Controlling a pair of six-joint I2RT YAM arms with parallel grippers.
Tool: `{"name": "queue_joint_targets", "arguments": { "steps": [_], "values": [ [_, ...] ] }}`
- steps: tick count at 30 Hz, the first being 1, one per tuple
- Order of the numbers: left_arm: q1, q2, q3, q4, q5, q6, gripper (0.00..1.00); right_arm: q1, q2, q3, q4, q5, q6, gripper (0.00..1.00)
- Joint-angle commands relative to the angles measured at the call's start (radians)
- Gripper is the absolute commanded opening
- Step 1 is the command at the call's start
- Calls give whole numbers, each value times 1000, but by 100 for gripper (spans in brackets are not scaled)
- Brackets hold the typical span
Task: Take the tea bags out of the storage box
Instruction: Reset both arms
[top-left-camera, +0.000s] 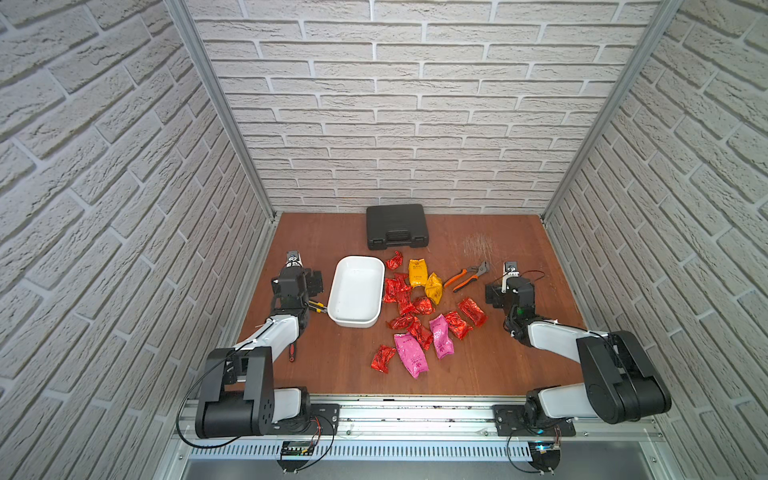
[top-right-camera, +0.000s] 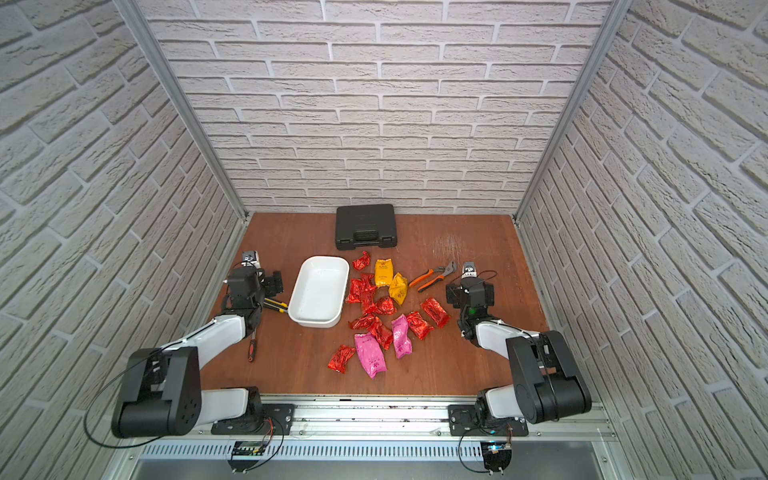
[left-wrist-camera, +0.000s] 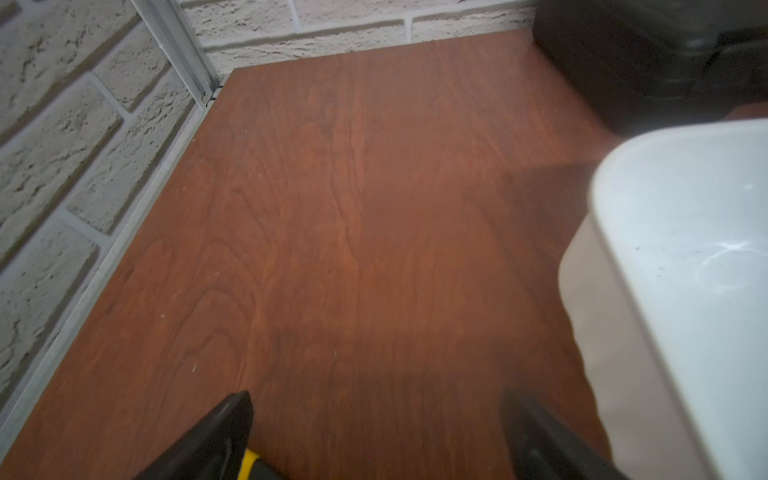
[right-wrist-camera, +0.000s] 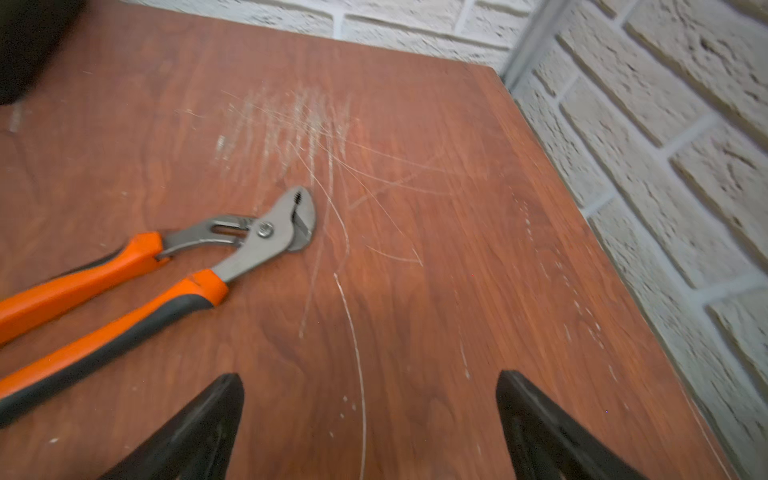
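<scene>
- Storage box (top-left-camera: 356, 291): white tub, nothing inside, standing on the surface (top-left-camera: 498, 365).
- Tea bags (top-left-camera: 419, 306): red, pink and yellow foil packets, all scattered on the surface, from just beside the box toward my right arm.
- Left pincer (left-wrist-camera: 376, 399): spread wide, holding nothing, close to the box wall.
- Right pincer (right-wrist-camera: 370, 376): spread wide, empty, near the orange-handled pliers (right-wrist-camera: 266, 232).
- Risk, as I judge it: a careless left-arm move could shove the box into the nearest packets, and a right-arm sweep could knock the pliers.
</scene>
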Motion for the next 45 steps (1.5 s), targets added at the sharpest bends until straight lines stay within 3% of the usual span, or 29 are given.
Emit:
{"name": "queue_joint_targets", "arguments": {
  "steps": [1, 7, 9, 17, 21, 26, 29, 45],
  "values": [
    [17, 19, 7, 128, 76, 57, 98, -13, 29, -3, 201, -109, -55, 100],
    [26, 44, 35, 98, 92, 87, 98, -51, 110, -56, 373, -138, -20, 99],
    [26, 41, 30, 97, 109, 101, 98, -56, 82, -40, 296, -145, -14, 100],
    [24, 13, 19, 31, 180, 111, 98, -87, 89, -29, 284, -165, 16, 99],
    [21, 46, -84, 207, 164, 126, 98, -87, 91, -29, 287, -165, 18, 99],
    [27, 177, -113, 377, 249, 167, 98, -89, 91, -29, 285, -167, 17, 99],
    [44, 239, -140, 482, 231, 136, 98, -89, 91, -28, 284, -167, 18, 99],
    [55, 240, -101, 405, 194, 113, 98, -91, 91, -27, 284, -168, 18, 99]
  ]
}}
